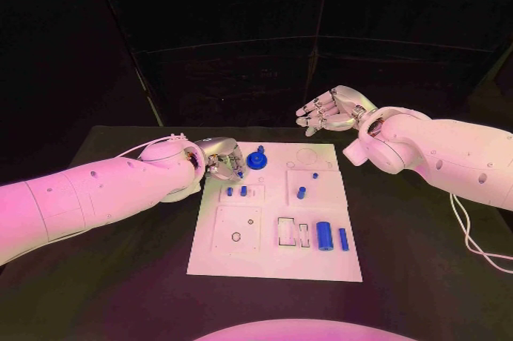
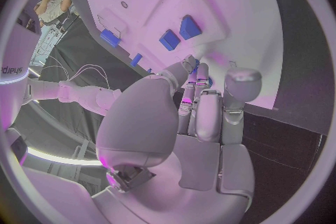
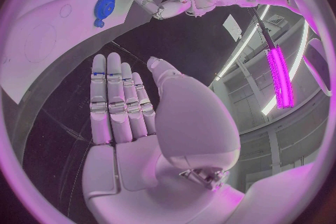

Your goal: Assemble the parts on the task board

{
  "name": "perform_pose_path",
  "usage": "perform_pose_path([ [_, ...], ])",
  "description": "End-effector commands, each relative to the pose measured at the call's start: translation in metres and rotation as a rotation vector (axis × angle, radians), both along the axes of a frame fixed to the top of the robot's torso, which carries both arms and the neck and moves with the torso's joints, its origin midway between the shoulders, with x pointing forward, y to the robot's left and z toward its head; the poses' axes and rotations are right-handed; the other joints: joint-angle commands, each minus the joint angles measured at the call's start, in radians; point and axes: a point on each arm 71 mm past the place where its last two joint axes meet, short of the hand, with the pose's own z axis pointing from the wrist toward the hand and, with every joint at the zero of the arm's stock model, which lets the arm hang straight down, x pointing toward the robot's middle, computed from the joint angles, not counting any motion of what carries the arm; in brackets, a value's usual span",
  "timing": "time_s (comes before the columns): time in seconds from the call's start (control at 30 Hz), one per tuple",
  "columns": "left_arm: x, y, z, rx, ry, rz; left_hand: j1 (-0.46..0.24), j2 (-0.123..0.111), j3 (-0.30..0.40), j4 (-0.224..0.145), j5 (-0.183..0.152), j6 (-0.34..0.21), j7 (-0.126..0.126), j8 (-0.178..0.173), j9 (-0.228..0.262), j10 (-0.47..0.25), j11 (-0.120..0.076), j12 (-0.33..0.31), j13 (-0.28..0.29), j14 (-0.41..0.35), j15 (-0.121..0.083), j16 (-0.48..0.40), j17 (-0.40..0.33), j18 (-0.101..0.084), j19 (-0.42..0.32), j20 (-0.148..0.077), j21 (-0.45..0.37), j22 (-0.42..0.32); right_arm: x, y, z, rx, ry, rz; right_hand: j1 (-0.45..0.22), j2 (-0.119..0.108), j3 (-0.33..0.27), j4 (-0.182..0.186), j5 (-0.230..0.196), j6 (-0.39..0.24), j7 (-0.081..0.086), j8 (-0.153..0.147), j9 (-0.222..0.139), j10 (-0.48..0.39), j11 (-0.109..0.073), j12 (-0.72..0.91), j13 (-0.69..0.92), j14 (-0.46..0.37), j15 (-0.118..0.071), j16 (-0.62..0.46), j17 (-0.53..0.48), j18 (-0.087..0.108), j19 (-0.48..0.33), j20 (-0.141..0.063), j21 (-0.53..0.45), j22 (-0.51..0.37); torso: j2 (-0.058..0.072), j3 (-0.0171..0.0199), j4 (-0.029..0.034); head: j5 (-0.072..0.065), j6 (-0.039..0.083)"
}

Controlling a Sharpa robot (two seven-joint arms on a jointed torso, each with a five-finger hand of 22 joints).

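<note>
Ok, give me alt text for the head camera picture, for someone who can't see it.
A white task board lies mid-table with small blue parts on it; the left hand reaches over its far left corner, beside a blue gear. The right hand is raised beyond the board, holding nothing.

- I work in a robotics lab or test cell, not a home.
- My matte black table [image 1: 428, 282] carries a flat white rectangular task board [image 1: 241, 256] with cut-out slots and small blue plastic parts [image 1: 324, 235].
- Behind the table hangs dark black curtain [image 1: 235, 52] on a frame.
- Above the table, long ceiling strip lights [image 3: 279, 75] run along an industrial ceiling.
</note>
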Motion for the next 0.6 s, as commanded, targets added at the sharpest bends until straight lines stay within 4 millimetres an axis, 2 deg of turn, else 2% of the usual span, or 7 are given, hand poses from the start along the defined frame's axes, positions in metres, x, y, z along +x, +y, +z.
perform_pose_path([
  [0.03,-0.0004,-0.0009,-0.0012,0.007,0.021,-0.004,-0.009,-0.004,0.007,0.001,-0.002,0.003,0.007,-0.005,-0.001,0.004,0.000,-0.004,-0.001,0.029,0.001,0.006,0.001,-0.015,0.004,-0.001,0.005,0.001,-0.0001,0.0013,0.0016,0.004,-0.006,0.010,0.003,0.007,0.000,0.002,0.007,-0.006,0.001,0.001,0.000,-0.007,0.003,-0.003,-0.001,-0.003,0.003,-0.002,-0.001,0.005,0.008,0.003,-0.005,-0.002,0.000,-0.0003,0.0011,0.000,-0.001],
  [0.37,-0.0002,-0.0015,-0.0023,0.011,0.028,-0.004,-0.010,-0.005,0.007,0.001,-0.002,0.004,0.007,-0.006,-0.001,0.004,0.001,-0.005,-0.001,0.029,0.001,0.006,0.001,-0.015,0.004,-0.001,0.006,0.002,-0.0001,0.0019,0.0016,0.005,-0.006,0.012,0.003,0.007,0.000,0.002,0.007,-0.006,0.001,0.001,0.000,-0.007,0.003,-0.003,-0.001,-0.003,0.003,-0.002,-0.001,0.005,0.008,0.003,-0.005,-0.002,0.000,-0.0001,0.0003,0.001,-0.001],
  [0.6,0.0006,-0.0017,-0.0038,0.024,0.040,0.004,-0.037,-0.027,-0.003,0.009,-0.002,-0.027,0.021,-0.031,-0.013,-0.013,0.013,-0.027,-0.006,0.026,0.010,0.004,-0.008,-0.016,0.000,0.005,0.000,-0.001,-0.0002,0.0019,0.0016,0.005,-0.006,0.012,0.003,0.007,0.000,0.002,0.007,-0.006,0.001,0.001,0.000,-0.007,0.003,-0.003,-0.001,-0.003,0.003,-0.002,-0.001,0.005,0.008,0.003,-0.005,-0.002,0.000,-0.0001,0.0003,0.001,-0.001],
])
